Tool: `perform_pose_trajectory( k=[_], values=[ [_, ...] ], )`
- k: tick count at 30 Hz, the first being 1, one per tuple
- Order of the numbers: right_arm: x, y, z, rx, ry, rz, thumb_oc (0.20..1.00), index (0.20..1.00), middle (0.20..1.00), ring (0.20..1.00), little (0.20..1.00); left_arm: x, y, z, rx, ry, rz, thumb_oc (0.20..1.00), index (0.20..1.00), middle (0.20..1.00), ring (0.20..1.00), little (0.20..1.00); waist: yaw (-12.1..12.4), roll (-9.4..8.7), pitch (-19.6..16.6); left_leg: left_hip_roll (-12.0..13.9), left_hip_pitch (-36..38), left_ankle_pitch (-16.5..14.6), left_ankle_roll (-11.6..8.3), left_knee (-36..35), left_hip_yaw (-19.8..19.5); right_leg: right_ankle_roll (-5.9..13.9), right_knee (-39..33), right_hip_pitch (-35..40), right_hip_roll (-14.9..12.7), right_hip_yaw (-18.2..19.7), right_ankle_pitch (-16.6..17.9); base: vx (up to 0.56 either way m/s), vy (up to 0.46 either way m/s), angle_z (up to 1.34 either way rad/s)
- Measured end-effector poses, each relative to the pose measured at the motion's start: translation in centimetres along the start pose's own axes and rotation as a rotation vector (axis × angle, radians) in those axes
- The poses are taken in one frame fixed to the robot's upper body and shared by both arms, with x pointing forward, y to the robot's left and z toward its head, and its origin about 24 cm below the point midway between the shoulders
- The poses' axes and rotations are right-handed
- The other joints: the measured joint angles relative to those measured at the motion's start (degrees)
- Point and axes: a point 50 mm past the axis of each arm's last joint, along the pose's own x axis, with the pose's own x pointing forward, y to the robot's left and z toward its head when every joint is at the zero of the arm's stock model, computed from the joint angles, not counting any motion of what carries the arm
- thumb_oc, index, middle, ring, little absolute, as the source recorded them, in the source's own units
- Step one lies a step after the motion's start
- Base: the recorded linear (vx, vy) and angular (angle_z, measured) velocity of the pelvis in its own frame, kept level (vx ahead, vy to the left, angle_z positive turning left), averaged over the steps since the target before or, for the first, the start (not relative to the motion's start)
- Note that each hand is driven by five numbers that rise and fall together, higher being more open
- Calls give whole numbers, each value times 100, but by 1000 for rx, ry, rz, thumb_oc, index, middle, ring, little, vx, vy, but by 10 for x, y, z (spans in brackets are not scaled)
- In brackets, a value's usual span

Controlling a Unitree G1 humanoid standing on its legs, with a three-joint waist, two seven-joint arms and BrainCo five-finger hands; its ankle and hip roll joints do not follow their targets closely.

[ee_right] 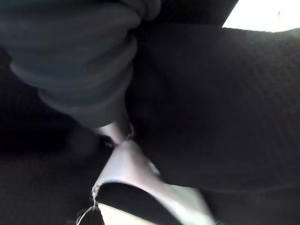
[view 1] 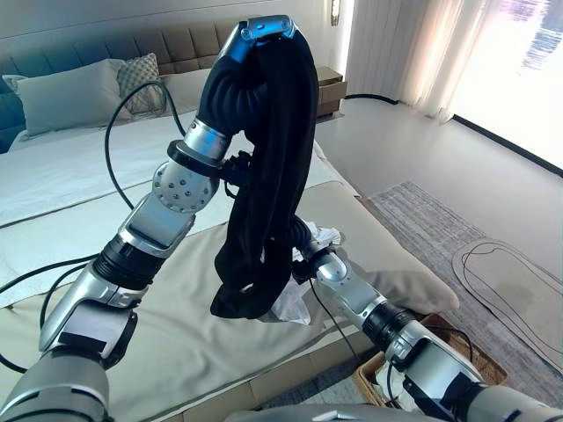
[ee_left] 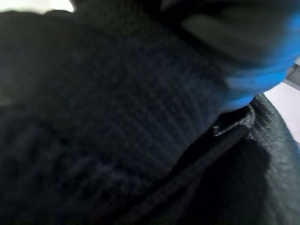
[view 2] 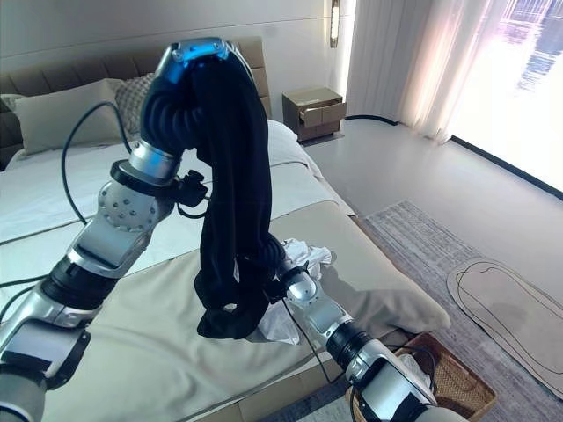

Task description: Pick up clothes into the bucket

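A long black knitted garment (view 1: 268, 176) hangs from my left hand (view 1: 227, 83), which is raised high over the bed; the cloth is draped over the hand and ends well above the beige blanket. My right hand (view 1: 303, 237) is lower, in the air over the bed, pressed against the back of the hanging garment's lower part and largely hidden by it. A crumpled white cloth (view 2: 308, 255) lies on the blanket beyond the right hand. The woven bucket (view 2: 453, 378) stands on the floor at the bed's near right corner, below my right arm. In both wrist views the black knit (ee_right: 225, 93) is right against the hand.
The bed carries a beige blanket (view 1: 176, 334) over white sheets, with pillows (view 1: 70, 92) at the headboard. A nightstand (view 2: 314, 110) stands beyond the bed. A grey rug (view 1: 440, 220) covers the floor to the right, toward the curtained window.
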Motion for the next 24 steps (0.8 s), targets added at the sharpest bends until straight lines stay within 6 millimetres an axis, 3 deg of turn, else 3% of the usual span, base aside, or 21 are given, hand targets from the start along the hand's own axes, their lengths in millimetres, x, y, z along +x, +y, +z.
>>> perform_pose_trajectory(
  k=[5, 11, 14, 16, 17, 19, 21, 24],
  values=[
    [-4, -4, -1, -1, 5, 24, 200, 200, 200, 200, 200, -1, 3, 0, 16, 3, 4, 200, 200, 200, 200, 200, -9, -2, -1, -10, 0, 0, 0, -2, -10, 0, 0, 0, -2, -8, 0, 0, 0, 0],
    [-32, -32, -20, 40, 55, -54, 200, 200, 200, 200, 200, -20, 20, -8, 79, 72, 61, 200, 200, 200, 200, 200, -18, -2, -3, 2, 9, -1, 1, -18, 18, 0, 0, -4, -5, -1, -2, 1, 2, -1],
    [-62, -66, -31, 98, 61, -224, 200, 200, 200, 200, 200, -53, 35, -19, 162, 177, 152, 200, 200, 200, 200, 200, -45, 4, -4, 10, 22, -1, 1, -42, 40, 0, -1, -15, -5, 25, -5, 5, 7, -2],
    [-79, -90, -35, 84, 72, -311, 200, 200, 200, 200, 200, -75, 35, -30, 193, 266, 179, 200, 200, 200, 200, 200, -77, -21, 4, 10, 42, -1, 1, -83, 58, 0, 0, -26, 7, 31, -4, 10, 13, -3],
    [-91, -105, -32, 89, 48, -387, 200, 200, 200, 200, 200, -100, 31, -38, 160, 347, 248, 200, 200, 200, 200, 200, -115, -20, 10, 12, 86, -1, 2, -121, 68, 8, -1, -15, -6, 46, -11, 5, 13, -5],
    [-97, -114, -29, 96, 24, -439, 200, 200, 200, 200, 200, -123, 23, -48, 127, 444, 282, 200, 200, 200, 200, 200, -147, -32, 11, 21, 115, 1, 7, -157, 70, 8, -2, -11, -1, 64, -12, 5, 14, -7],
    [-114, -126, -27, 111, -11, -530, 200, 200, 200, 200, 200, -152, 4, -63, 65, 566, 340, 200, 200, 200, 200, 200, -192, -73, 36, 13, 131, -1, 10, -183, 86, 30, -2, -22, 4, 95, -30, 7, 14, -5],
    [-124, -134, -25, 110, -33, -589, 200, 200, 200, 200, 200, -187, -17, -76, 41, 734, 334, 200, 200, 200, 200, 200, -215, -127, 86, 22, 193, 6, 21, -234, 125, 27, -2, -22, 14, 121, -41, -11, 4, -8]
  ],
)
